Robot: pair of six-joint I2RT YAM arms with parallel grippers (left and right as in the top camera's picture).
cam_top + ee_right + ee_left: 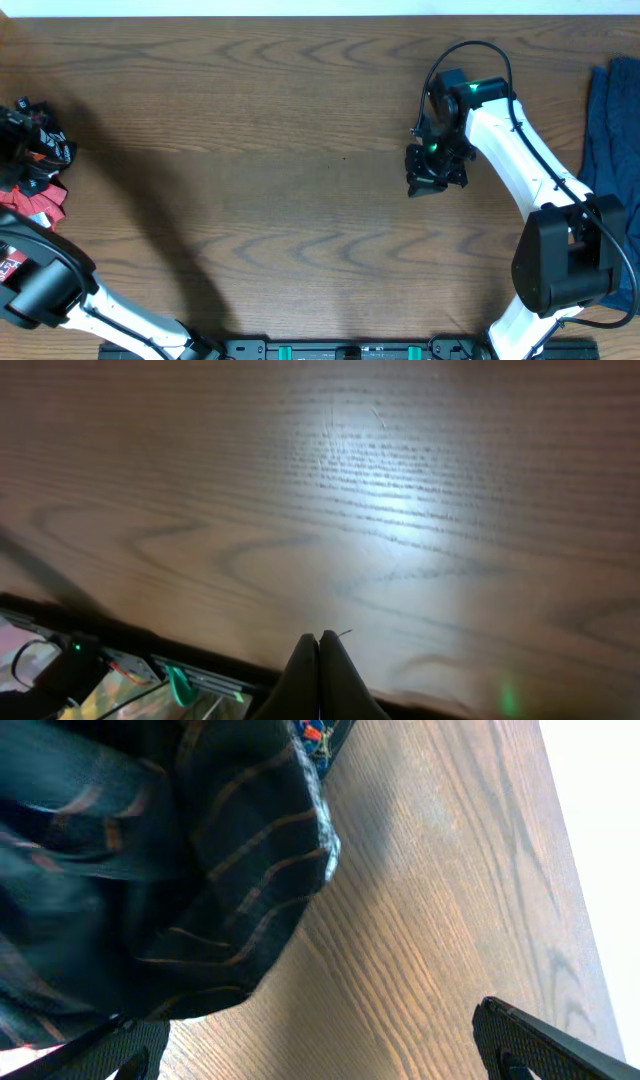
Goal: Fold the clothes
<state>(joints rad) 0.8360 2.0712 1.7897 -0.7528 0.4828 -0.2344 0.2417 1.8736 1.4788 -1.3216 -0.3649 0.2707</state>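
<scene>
The black jersey with thin orange lines [180, 870] lies bunched on the wood and fills the upper left of the left wrist view. From overhead it is a dark heap [30, 140] at the table's far left edge. My left gripper [320, 1055] is open wide just short of its hem. One finger [110, 1050] sits under the cloth's edge and the other far to the right, with bare wood between them. My right gripper [432, 175] hovers over bare table right of centre. Its fingertips [319, 660] are pressed together on nothing.
A red garment [35, 205] lies just in front of the black heap at the left edge. A dark blue garment [610, 130] hangs along the right edge beside the right arm [520, 150]. The table's front rail [150, 670] shows in the right wrist view.
</scene>
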